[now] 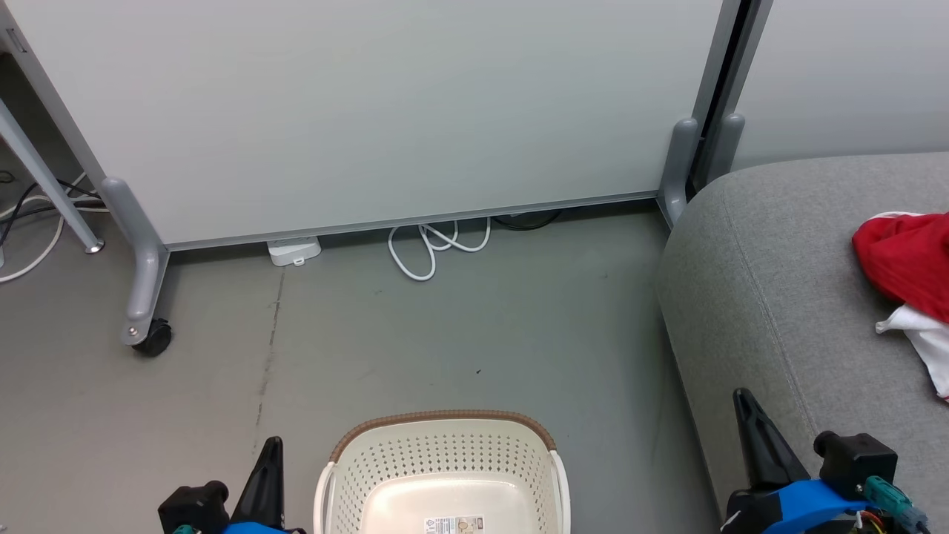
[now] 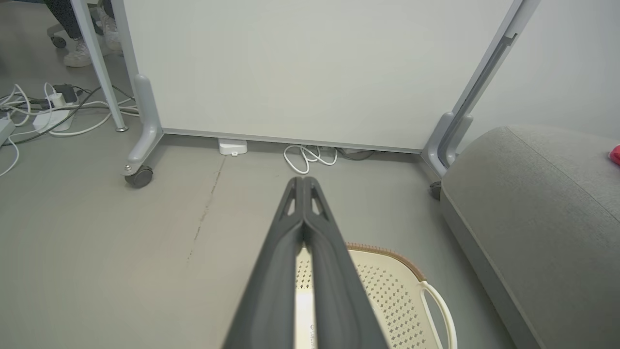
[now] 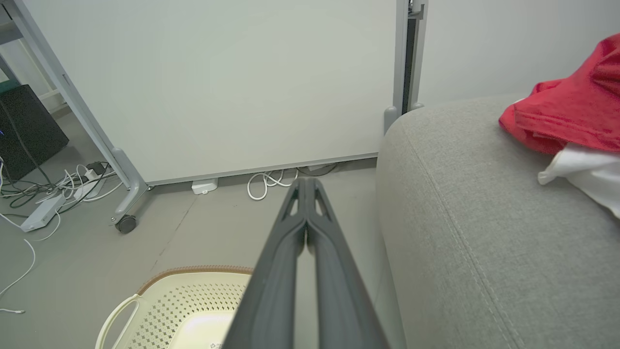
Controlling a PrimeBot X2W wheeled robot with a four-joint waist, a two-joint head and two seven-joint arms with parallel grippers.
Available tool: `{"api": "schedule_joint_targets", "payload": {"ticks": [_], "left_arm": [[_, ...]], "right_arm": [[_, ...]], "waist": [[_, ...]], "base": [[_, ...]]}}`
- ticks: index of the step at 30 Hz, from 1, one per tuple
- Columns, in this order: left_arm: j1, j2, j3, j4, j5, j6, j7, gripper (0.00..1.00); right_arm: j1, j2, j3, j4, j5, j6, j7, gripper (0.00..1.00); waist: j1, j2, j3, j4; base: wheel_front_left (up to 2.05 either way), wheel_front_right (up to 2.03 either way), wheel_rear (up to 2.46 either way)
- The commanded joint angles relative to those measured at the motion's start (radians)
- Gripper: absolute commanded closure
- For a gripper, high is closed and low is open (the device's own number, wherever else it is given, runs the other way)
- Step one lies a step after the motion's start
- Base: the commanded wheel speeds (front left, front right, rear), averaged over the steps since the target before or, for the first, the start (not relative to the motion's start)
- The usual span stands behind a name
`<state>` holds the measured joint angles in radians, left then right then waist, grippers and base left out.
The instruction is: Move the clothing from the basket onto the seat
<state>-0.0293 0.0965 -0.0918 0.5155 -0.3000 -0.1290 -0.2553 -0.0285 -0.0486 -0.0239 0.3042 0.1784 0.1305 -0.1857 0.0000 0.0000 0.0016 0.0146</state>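
Holds left gripper (image 2: 302,180) fingers pressed together, right gripper (image 3: 306,180) likewise. Finds the clothing (image 3: 571,116) heaped on the seat (image 3: 460,218), right of the right fingers, well apart; the basket (image 1: 445,452) between both finger pairs.

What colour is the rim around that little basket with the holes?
Brown rim on a cream basket; the head view shows it best.
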Motion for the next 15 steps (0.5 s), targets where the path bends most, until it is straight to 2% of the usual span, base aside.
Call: {"api": "schedule_joint_targets", "payload": {"ticks": [1,15], "left_arm": [[-0.011,0.002,0.005,-0.012,-0.024,0.0,0.008,1.0],[-0.026,-0.007,0.044,-0.062,-0.265,0.0,0.076,1.0]], "right_arm": [[-0.008,0.0,-0.003,-0.008,0.026,0.0,0.007,1.0],[-0.022,-0.001,-0.019,-0.021,0.29,0.0,0.061,1.0]], "waist": [[0.0,0.0,0.0,0.0],[0.0,0.0,0.0,-0.002]], "base": [[0.0,0.0,0.0],[0.0,0.0,0.0]]}}
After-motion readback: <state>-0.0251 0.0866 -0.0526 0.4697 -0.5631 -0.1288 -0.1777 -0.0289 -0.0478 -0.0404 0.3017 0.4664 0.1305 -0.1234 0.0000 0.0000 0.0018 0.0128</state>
